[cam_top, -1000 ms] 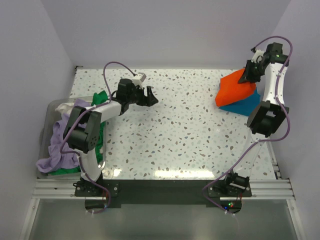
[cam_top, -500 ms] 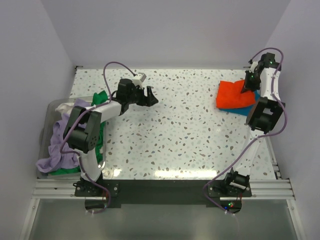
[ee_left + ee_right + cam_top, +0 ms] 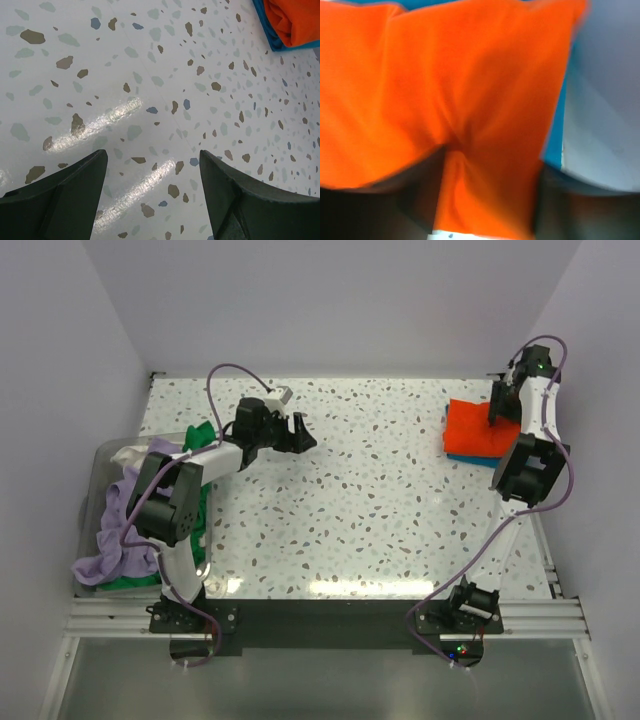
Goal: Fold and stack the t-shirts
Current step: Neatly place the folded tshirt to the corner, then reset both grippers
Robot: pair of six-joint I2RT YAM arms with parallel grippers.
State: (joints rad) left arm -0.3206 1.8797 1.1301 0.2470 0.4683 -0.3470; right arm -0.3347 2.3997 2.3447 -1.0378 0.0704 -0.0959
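The right gripper point(image 3: 487, 170) straddles a ridge of the orange tee point(image 3: 470, 75), though the close view is too blurred to tell whether it pinches. From overhead, that tee lies on the teal tee point(image 3: 463, 456) at upper right. The left gripper point(image 3: 150, 195) gapes wide and empty over the speckled table point(image 3: 150, 75).

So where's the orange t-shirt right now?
In the overhead view the orange t-shirt lies flat at the far right corner of the table, on top of the teal-blue t-shirt, with the right gripper at its right edge.
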